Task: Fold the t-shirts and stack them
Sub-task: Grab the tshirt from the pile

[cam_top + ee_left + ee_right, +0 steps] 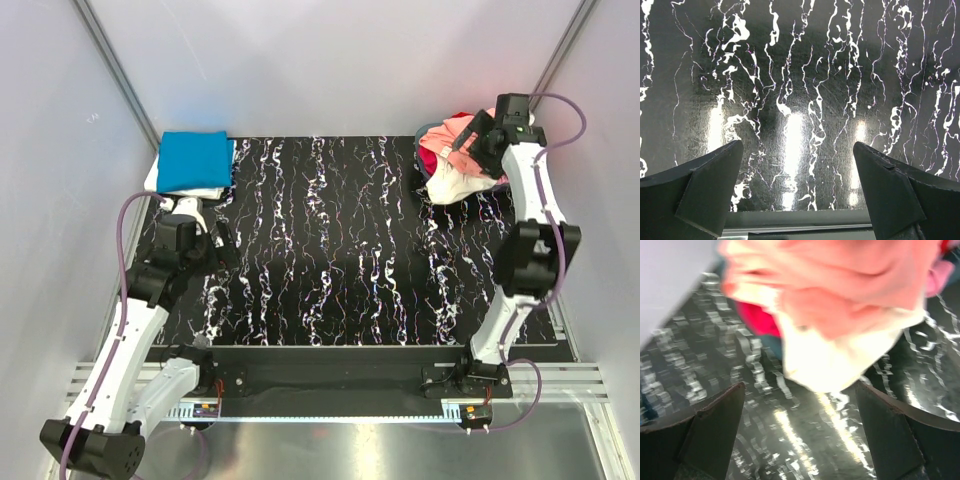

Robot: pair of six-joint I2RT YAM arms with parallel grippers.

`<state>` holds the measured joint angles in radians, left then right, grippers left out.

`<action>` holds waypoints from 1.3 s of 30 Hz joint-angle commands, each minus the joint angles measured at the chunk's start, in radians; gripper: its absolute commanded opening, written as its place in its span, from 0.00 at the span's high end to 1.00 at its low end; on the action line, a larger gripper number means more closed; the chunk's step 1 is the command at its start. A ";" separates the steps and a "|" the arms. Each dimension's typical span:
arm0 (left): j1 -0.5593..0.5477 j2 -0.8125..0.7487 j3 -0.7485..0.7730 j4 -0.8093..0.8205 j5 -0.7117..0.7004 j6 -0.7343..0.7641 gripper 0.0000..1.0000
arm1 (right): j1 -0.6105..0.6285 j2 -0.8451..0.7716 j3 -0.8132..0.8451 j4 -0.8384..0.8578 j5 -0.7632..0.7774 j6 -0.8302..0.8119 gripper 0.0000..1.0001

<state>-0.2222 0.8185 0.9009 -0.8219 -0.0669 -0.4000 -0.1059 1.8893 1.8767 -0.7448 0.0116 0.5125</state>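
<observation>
Fetching step: right claw (800, 390), wide, hangs over the salmon-pink t-shirt (850, 285), crumpled well right of the folded blue t-shirt (193, 160); left claw (797, 145) (also wide, empty) sits near that; next, probably lower and pinch cloth.

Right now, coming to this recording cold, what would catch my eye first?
The crumpled heap of salmon-pink, white and red cloth t-shirts at the far right corner of the black white-veined tabletop stands out, with the right gripper poised open over it. At the far left corner, a neatly folded bright blue t-shirt sits on white cloth. The left gripper hangs open over bare tabletop.
</observation>
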 commanded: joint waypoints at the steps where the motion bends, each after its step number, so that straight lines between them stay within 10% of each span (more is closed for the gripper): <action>1: -0.002 -0.015 0.010 0.029 -0.042 -0.005 0.01 | -0.009 0.101 0.178 -0.149 0.091 -0.029 0.00; 23: -0.002 -0.027 0.010 0.027 -0.057 -0.013 0.01 | -0.075 0.450 0.567 -0.248 0.169 -0.062 0.05; 27: -0.002 -0.028 0.009 0.027 -0.059 -0.013 0.01 | -0.083 0.465 0.581 -0.246 0.150 -0.063 0.19; 33: -0.002 -0.028 0.009 0.029 -0.060 -0.011 0.01 | -0.090 0.449 0.573 -0.240 0.119 -0.065 0.95; 39: -0.002 -0.030 0.009 0.029 -0.066 -0.013 0.01 | -0.086 0.329 0.506 -0.231 0.029 -0.020 1.00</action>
<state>-0.2222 0.8047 0.9009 -0.8219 -0.1081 -0.4118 -0.1921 2.3466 2.4069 -0.9836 0.1173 0.4557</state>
